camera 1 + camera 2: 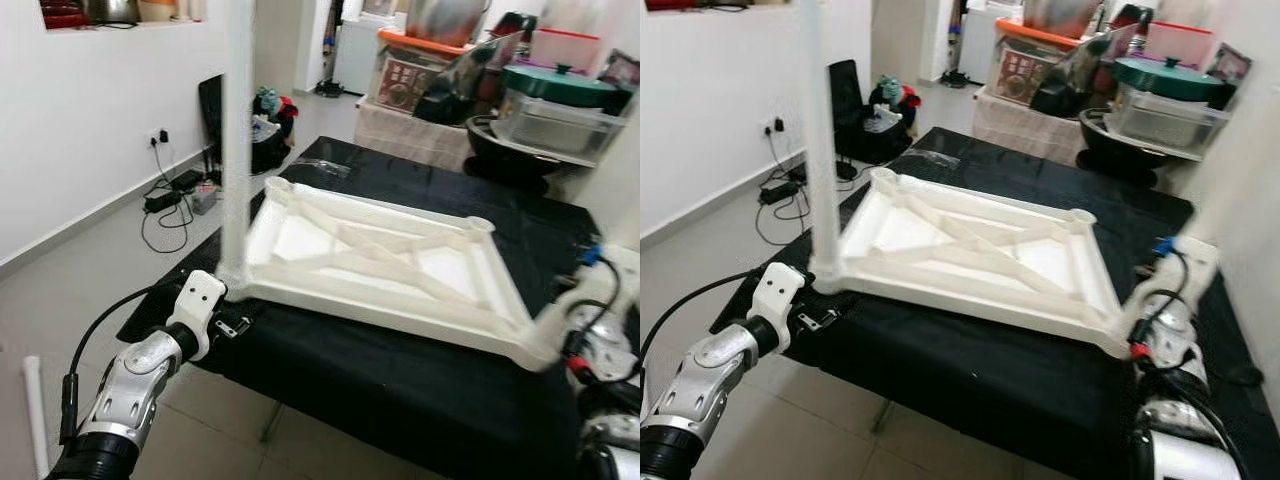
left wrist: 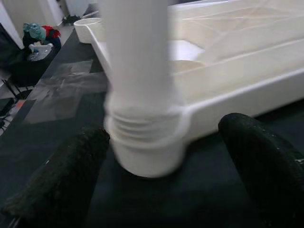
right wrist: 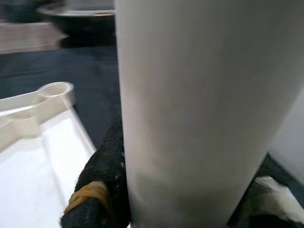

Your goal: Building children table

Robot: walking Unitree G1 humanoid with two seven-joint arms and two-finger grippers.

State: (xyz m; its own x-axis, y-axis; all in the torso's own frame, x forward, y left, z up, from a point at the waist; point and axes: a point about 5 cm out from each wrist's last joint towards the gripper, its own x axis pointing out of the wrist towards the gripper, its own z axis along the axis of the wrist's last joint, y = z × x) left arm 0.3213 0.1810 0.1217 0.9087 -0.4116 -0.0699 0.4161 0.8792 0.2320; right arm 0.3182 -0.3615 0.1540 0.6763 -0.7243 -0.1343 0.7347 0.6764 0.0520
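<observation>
Black left gripper fingers stand spread either side of the upright white plastic leg, screwed into the upturned white tabletop on a black-clothed table. Right gripper clasps another thick white leg at the opposite corner.

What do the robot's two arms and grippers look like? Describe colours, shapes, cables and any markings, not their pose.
The left arm is silver metal with a black cuff, a white wrist housing and a black cable looping alongside. The left gripper has thick, rounded black fingers. The right arm is silver and white, with black cables, a red fitting and a blue connector. A yellowish band wraps one black right finger.
</observation>
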